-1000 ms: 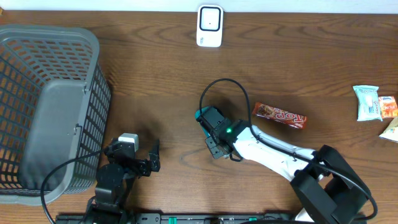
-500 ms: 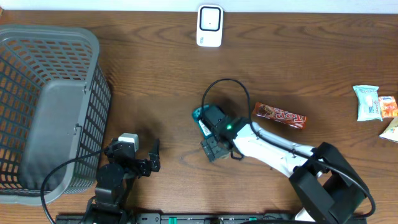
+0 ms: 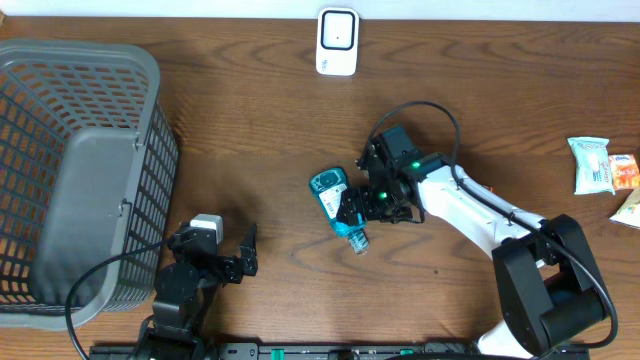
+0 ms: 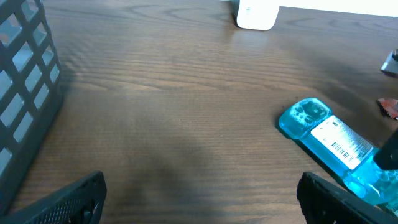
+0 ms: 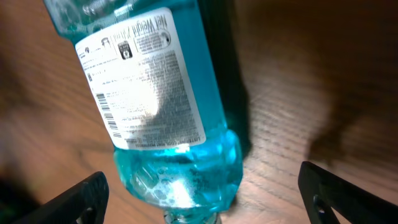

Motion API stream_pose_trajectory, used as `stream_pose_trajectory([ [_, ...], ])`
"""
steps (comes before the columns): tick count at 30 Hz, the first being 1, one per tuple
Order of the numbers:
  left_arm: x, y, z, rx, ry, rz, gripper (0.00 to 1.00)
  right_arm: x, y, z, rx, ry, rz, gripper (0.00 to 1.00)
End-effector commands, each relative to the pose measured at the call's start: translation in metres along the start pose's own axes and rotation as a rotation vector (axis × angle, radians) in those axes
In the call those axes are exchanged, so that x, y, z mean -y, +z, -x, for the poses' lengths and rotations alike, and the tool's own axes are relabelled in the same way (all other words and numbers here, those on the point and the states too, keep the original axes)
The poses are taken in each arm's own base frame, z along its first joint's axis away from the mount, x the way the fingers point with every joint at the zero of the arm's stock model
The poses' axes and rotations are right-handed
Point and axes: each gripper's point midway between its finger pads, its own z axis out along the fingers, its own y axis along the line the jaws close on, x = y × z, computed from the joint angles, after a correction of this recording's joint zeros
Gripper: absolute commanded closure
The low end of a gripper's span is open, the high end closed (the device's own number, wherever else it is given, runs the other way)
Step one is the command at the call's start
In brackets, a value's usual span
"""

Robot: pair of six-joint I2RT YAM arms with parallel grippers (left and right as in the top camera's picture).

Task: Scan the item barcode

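**Item:** blue bottle (image 3: 337,208). Lay flat on the table (image 3: 250,150), held by nothing. Label (image 5: 146,87) faced up, w/ the barcode (image 5: 111,118) showing along one edge.

**Fingers, right gripper (image 3: 365,207):** released and spread wide. The bottle sat just ahead of them, centred btwn the tips, w/ gaps either side. Neck end lay nearest the tips, base end farthest. Its long axis ran straight out from the fingers, i.e. crosswise to their closing line. Judged a fair lie for a squeeze across the body. No contact seen.

**Fingers, left gripper (image 3: 218,250):** released, spread, nothing btwn them. The bottle lay ahead and off to their right, well apart.

**Nearer arm:** right, clearly.

**Scanner (image 3: 337,42):** stood beyond the bottle's base end, well apart from both sets of fingers. Judged next: grip w/ the right fingers, lift, then turn the label toward it.
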Motion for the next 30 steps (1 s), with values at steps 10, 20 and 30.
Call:
stream_pose_trajectory([
  [10,0.000,0.003,-0.013,-0.034,0.016,-0.007,0.02,0.017,0.059,-0.023,-0.162,0.059,0.061,0.23],
  [20,0.000,0.003,-0.013,-0.034,0.016,-0.007,0.02,0.042,0.079,-0.032,-0.206,0.081,-0.023,0.78],
  [30,0.000,0.003,-0.013,-0.034,0.016,-0.007,0.02,0.041,0.051,-0.005,-0.102,0.045,-0.105,0.99],
])
